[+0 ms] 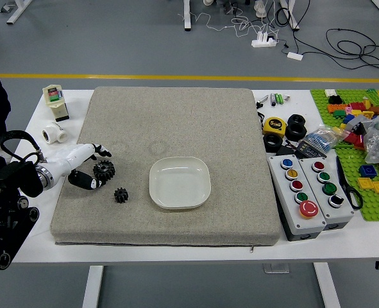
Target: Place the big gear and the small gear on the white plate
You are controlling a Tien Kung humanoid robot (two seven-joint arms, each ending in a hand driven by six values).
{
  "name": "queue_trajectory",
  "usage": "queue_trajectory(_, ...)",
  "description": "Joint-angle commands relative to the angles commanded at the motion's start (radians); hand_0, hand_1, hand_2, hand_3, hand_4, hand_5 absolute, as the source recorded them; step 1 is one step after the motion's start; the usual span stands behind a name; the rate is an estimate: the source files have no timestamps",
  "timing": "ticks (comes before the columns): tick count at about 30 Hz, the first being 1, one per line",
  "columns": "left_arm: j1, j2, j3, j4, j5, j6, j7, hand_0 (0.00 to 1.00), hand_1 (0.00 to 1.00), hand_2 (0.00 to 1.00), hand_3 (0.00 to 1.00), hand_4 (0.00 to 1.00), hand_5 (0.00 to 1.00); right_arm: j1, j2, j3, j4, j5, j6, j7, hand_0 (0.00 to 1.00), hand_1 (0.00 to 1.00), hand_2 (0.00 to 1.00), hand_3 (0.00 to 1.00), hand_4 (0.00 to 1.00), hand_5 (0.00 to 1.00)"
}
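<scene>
My left hand (pixel 97 168) reaches in from the left over the grey mat, its fingers apart around the left side of the big black gear (pixel 104 170). One finger is above the gear and the thumb is at its lower left; whether they touch it I cannot tell. The small black gear (pixel 120 195) lies on the mat to the lower right of the big one. Near the mat's middle sits the white plate (pixel 179 206), with nothing on it. No right hand shows.
Left of the mat (pixel 176 122) stand a beige device (pixel 55 102) and a white pipe fitting (pixel 54 133). On the right are a tape measure (pixel 274 126), black rings, two button boxes (pixel 298 192), scissors, and a green baseplate (pixel 376 208) with bricks and bags.
</scene>
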Motion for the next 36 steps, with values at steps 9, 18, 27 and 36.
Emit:
queue_trajectory(9,-0.005,-0.006,0.0,0.02,0.0,0.032,0.006,0.307,0.353,0.41,0.512,0.189,0.002,0.003,-0.001,-0.001,0.0,0.001,0.0,0.001,0.675,0.688,0.764,0.584,0.779,0.619)
queue_trajectory(18,0.001,-0.007,0.002,-0.034,0.0,0.08,-0.009,0.281,0.287,0.354,0.472,0.148,0.002,0.003,-0.001,0.001,0.0,-0.001,0.0,0.0,0.675,0.688,0.765,0.583,0.78,0.619)
queue_trajectory(27,-0.001,0.001,0.085,-0.236,0.0,0.074,0.005,0.278,0.293,0.366,0.496,0.295,0.002,0.004,-0.001,0.0,0.0,0.002,0.0,0.001,0.675,0.689,0.765,0.585,0.781,0.62)
queue_trajectory(36,-0.094,0.034,0.33,-0.355,-0.018,0.012,0.013,0.285,0.31,0.384,0.527,0.478,0.11,0.003,-0.001,-0.005,0.0,0.006,0.0,0.0,0.675,0.689,0.765,0.583,0.78,0.62)
